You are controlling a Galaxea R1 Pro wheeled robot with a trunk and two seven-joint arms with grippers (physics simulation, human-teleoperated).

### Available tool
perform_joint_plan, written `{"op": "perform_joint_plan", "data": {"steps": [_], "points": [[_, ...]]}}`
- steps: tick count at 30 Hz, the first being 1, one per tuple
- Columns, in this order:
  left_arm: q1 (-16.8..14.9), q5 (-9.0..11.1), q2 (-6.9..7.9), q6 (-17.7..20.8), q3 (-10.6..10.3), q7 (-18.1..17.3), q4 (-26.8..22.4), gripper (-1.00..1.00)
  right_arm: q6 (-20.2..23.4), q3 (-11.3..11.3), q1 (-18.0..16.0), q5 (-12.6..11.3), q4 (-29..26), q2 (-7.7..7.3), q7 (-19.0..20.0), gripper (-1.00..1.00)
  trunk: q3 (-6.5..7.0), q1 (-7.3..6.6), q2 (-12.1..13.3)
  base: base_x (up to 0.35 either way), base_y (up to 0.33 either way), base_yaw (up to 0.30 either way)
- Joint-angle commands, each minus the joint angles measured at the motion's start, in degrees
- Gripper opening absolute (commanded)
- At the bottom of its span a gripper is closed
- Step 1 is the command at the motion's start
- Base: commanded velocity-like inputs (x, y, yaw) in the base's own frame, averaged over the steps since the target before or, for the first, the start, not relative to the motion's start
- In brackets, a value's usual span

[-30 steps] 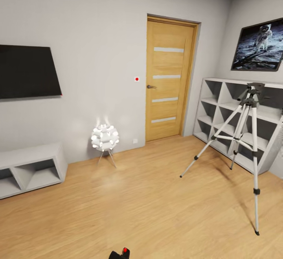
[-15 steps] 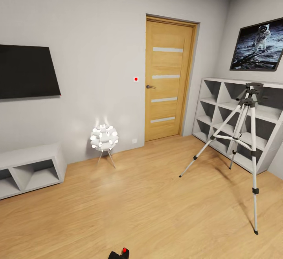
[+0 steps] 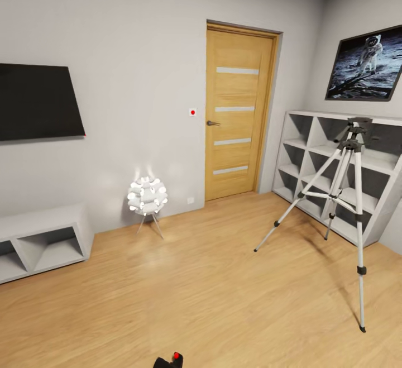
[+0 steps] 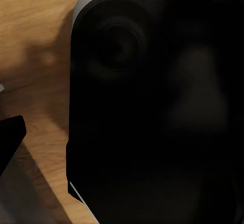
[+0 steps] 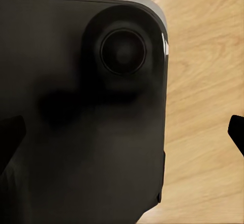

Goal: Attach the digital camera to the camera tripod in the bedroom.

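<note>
scene: bedroom, light wood floor, grey walls; head view looks across the room
camera tripod: right side of the head view, upright on three spread silver legs, black feet on the floor, black head at top with nothing mounted on it; stands just in front of the grey cube shelf
digital camera: bottom edge of the head view, slightly left of centre; only a sliver of black body with its red button showing, rest cropped off; well apart from the tripod
door: wood, closed, upper centre of the head view; small red dot on the wall just to its left
poster: astronaut print, upper right, on the wall above the shelf
TV: black wall screen, left edge, mid-height
lamp: lit white spiky ball on thin legs, centre-left by the wall
low shelf: grey, lower left against the wall
left wrist view: large dark rounded panel with a round recess, wood floor at the edge; black finger tip at the left edge of the frame
right wrist view: a dark panel of the same kind, wood floor on the right side; black finger tips at the left and right edges
left pincer: can't tell whether wide or closed
right pincer: tips sit at opposite edges of the frame, spread wide, nothing seen between them but the panel behind
</note>
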Motion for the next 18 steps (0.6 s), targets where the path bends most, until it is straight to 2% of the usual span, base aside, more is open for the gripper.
{"op": "perform_joint_plan", "data": {"steps": [1,18], "points": [[0.0,0.4,0.01,0.0,0.1,0.0,0.0,1.0,-0.2,0.0,0.0,-0.1,0.1,0.01,0.0,1.0,-0.04,0.0,0.0,0.0,0.0,-0.134],[0.0,0.4,0.02,0.0,0.1,0.0,0.0,1.0,-0.1,-0.1,0.0,-0.4,0.1,-0.11,0.0,1.0,-0.04,0.0,0.0,0.0,0.0,-0.235]]}}
